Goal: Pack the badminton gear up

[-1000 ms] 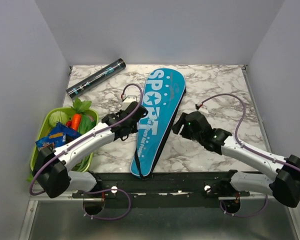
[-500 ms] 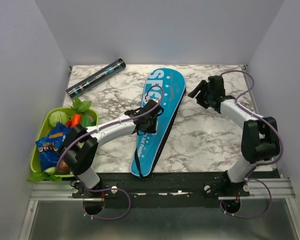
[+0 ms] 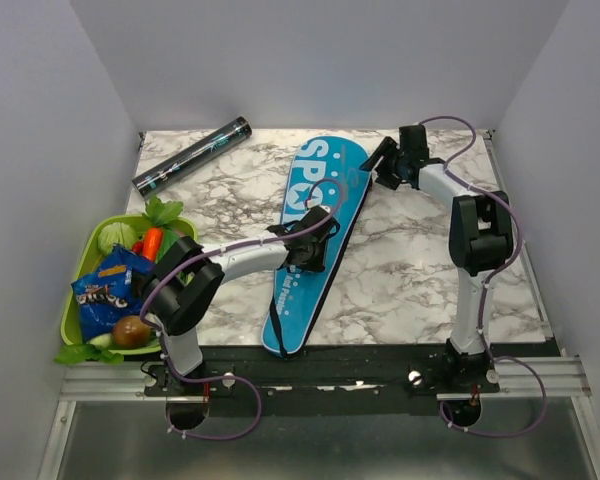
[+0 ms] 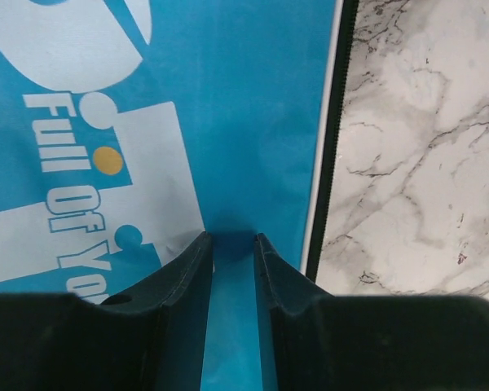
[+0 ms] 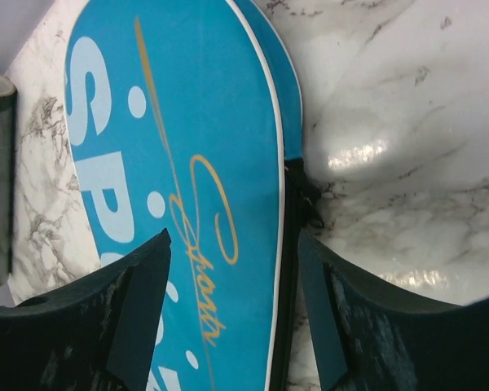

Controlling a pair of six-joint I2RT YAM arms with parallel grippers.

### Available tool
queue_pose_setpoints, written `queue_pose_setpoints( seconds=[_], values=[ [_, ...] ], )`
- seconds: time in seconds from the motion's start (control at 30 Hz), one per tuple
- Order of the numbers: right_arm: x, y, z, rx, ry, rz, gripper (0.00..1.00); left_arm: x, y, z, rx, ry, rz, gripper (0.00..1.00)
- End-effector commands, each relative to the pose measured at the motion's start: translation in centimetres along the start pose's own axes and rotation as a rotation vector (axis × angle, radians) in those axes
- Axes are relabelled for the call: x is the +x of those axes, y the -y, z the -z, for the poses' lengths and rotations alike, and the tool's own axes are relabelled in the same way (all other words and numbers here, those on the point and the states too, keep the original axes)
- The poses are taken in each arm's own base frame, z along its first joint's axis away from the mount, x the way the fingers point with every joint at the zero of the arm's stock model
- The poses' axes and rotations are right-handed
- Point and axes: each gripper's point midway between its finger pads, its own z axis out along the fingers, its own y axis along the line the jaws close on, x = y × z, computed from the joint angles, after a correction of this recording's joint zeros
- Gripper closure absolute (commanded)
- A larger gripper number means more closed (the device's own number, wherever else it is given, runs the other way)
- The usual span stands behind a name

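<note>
Marbled desk (image 3: 420,270) carries the blue racket cover (image 3: 325,185), its long axis running from the near edge to the far side, wide head end far and leaning slightly right. White letters "SPO" show from above, and my left wrist view reads "Full Of Yo". My left pincer (image 4: 232,244) sits mid-cover, fingers almost together, holding nothing yet, the cloth flat beneath them. My right pincer (image 5: 228,318) hangs spread wide over the head's zipped edge. A dark tube (image 3: 192,155) lies slanted at far left.
</note>
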Motion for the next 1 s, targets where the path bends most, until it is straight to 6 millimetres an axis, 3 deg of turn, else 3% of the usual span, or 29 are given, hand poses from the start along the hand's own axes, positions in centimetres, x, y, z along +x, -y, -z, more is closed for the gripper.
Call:
queue_pose_setpoints(
  seconds=[0.0,0.27,0.53,0.97],
  values=[
    [-0.1,1.4,-1.4,0.075,-0.04,0.035,0.29,3.6,-0.4,-1.4,0.003,-0.088,0.013,0.66],
    [1.0,4.8,-1.7,0.18,-0.059,0.054,0.33,6.3,-1.7,-1.8,-0.017,-0.131,0.025,0.67],
    [3.0,6.3,-2.4,0.198,-0.111,0.047,0.37,6.7,-2.0,-1.9,-0.021,-0.139,0.017,0.68],
    [2.5,3.9,-4.3,0.131,-0.164,0.006,0.44,8.4,-3.0,-1.0,-0.03,-0.165,0.006,0.7]
  ],
)
